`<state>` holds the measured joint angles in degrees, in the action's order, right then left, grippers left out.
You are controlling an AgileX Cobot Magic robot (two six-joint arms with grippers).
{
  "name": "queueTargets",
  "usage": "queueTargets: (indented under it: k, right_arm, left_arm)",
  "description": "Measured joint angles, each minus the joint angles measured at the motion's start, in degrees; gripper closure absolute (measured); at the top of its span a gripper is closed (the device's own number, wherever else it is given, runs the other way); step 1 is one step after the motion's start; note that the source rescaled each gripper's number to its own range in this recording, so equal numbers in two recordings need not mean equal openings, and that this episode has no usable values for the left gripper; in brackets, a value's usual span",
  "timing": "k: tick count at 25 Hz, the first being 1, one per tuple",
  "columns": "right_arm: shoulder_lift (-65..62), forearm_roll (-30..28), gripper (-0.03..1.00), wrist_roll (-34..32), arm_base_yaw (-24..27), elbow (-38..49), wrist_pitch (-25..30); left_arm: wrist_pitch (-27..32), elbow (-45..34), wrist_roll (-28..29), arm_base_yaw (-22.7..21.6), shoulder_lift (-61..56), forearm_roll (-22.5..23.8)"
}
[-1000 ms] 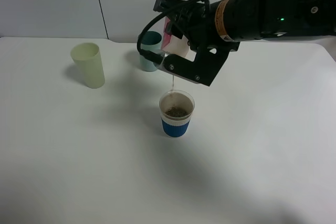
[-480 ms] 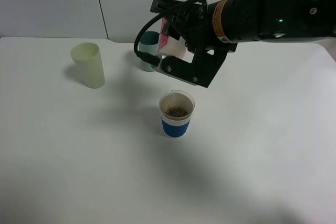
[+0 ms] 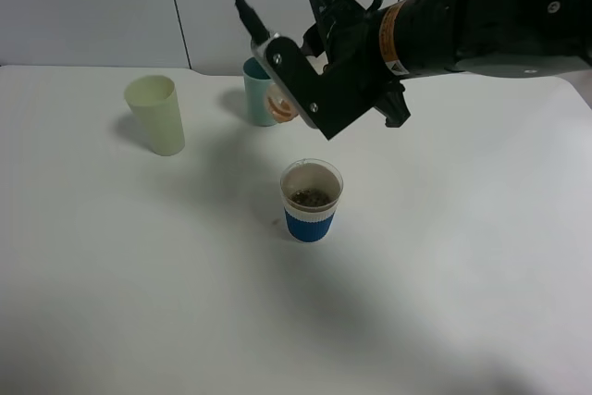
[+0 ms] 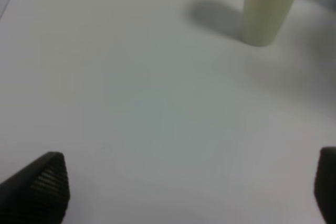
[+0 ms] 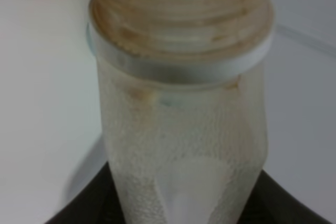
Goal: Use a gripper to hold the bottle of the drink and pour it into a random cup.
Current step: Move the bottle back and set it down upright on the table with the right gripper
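From the high camera, the right gripper (image 3: 298, 97) is clamped on the bottle of the drink (image 3: 280, 105) and holds it off the table (image 3: 444, 265), apart from the cup (image 3: 312, 203). Only the bottle's brownish mouth shows past the dark fingers, overlapping the teal tumbler (image 3: 253, 90). The cup stands upright with brown liquid inside. The pale yellow-green tumbler (image 3: 157, 117) stands well apart to the left. The left wrist view shows the left gripper (image 4: 186, 190), jaws wide apart, over the white table with that tumbler ahead. The right wrist view is filled by the bottle's threaded neck, with dark fingers against both sides.
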<state>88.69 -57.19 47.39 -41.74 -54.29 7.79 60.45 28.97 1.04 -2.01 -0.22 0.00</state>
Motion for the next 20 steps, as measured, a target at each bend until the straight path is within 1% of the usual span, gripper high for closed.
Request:
queueTargets:
  k: [3, 6, 9, 12, 17, 20]
  right_arm:
    - [0.00, 0.39, 0.96, -11.70, 2.29, 0.00, -0.06]
    - [0.00, 0.45, 0.96, -26.96, 4.66, 0.00, -0.82]
    - [0.00, 0.45, 0.96, -40.48, 7.10, 0.00, -2.97]
    - [0.00, 0.49, 0.96, -51.44, 9.24, 0.00, -6.01]
    - [0.00, 1.67, 0.96, -69.54, 12.91, 0.00, -12.96]
    - [0.00, 3.37, 0.96, -77.78, 15.34, 0.00, -17.26]
  left_arm:
    - [0.00, 0.00, 0.00, 0.00, 0.00, 0.00]
    - [0.00, 0.00, 0.00, 0.00, 0.00, 0.00]
    - [0.00, 0.00, 0.00, 0.00, 0.00, 0.00]
    - [0.00, 0.00, 0.00, 0.00, 0.00, 0.00]
    - [0.00, 0.00, 0.00, 0.00, 0.00, 0.00]
    - [0.00, 0.00, 0.00, 0.00, 0.00, 0.00]
